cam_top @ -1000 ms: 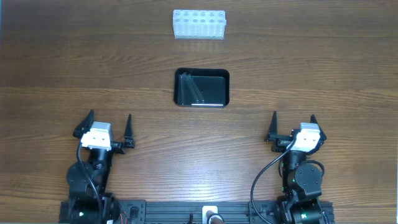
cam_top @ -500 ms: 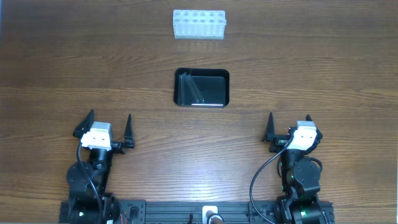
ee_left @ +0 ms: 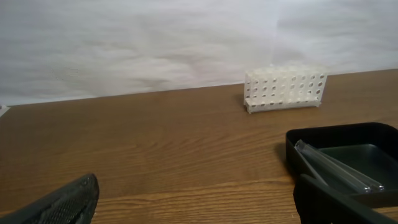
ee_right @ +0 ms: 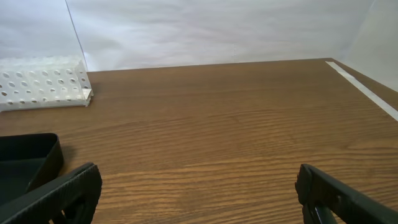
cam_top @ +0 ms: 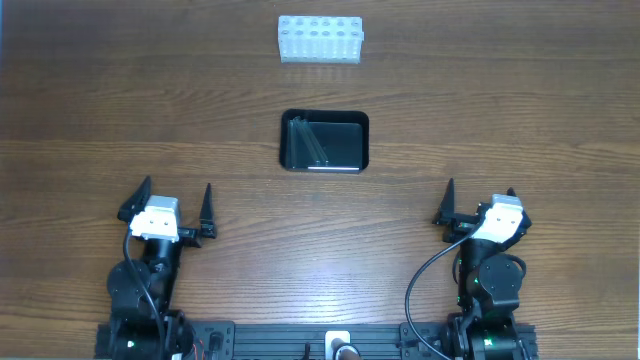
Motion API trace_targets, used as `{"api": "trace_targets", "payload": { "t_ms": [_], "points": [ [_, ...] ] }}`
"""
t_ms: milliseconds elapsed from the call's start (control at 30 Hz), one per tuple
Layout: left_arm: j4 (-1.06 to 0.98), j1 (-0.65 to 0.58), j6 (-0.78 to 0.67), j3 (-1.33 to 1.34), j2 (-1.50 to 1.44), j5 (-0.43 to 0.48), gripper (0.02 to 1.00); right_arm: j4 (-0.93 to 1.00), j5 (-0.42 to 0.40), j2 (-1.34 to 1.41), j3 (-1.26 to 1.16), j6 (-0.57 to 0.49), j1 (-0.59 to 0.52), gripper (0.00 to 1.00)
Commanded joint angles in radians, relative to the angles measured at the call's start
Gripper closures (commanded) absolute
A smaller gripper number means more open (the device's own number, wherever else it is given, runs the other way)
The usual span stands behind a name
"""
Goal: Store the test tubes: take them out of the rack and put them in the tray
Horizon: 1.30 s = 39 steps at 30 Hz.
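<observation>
On my left, the left gripper (cam_top: 175,198) sits low near its own base, jaws spread wide and holding nothing, well short of the tray. It hangs over the bare wooden table (cam_top: 90,110).

At the middle, the black tray (cam_top: 326,116) lies between the arms and the rack. Clear test tubes (cam_top: 310,142) lie in it along its left side, slightly slanted and close against each other. I count at least two; the glass is too transparent for me to be sure of a third. The left wrist view shows them resting on the tray floor with one end against the near wall.

Beyond the tray, toward the far edge, the white test tube rack (cam_top: 320,38) stands upright. I see nothing poking above its top and nothing through its side holes, so I judge it emptied, though clear tubes would be hard to spot from here.

On my right, the right gripper (cam_top: 480,196) is likewise parked near its base, jaws wide and empty, well apart from the tray.

My reading: storing looks finished or nearly so. What remains is to confirm that the rack is bare.
</observation>
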State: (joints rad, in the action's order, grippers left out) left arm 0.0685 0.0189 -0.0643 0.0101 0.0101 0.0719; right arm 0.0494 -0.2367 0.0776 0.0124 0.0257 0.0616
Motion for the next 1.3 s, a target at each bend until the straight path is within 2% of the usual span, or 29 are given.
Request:
{"api": "trace_targets", "payload": {
  "t_ms": [33,467,633,1300],
  "points": [
    [0.003,-0.006,-0.007,-0.004,-0.007,0.006,0.018,-0.001,0.011,-0.030,-0.008,0.007,0.021,0.009],
    [0.003,-0.006,-0.007,-0.004,-0.007,0.006,0.018,-0.001,0.012,-0.072,-0.008,0.007,-0.002,0.009],
    [0.003,-0.006,-0.007,-0.004,-0.007,0.006,0.018,0.005,0.082,-0.072,-0.008,0.007,-0.004,0.007],
    [0.003,-0.006,-0.007,-0.004,-0.007,0.006,0.018,0.007,0.082,-0.072,-0.008,0.007,-0.004,0.007]
  ]
}}
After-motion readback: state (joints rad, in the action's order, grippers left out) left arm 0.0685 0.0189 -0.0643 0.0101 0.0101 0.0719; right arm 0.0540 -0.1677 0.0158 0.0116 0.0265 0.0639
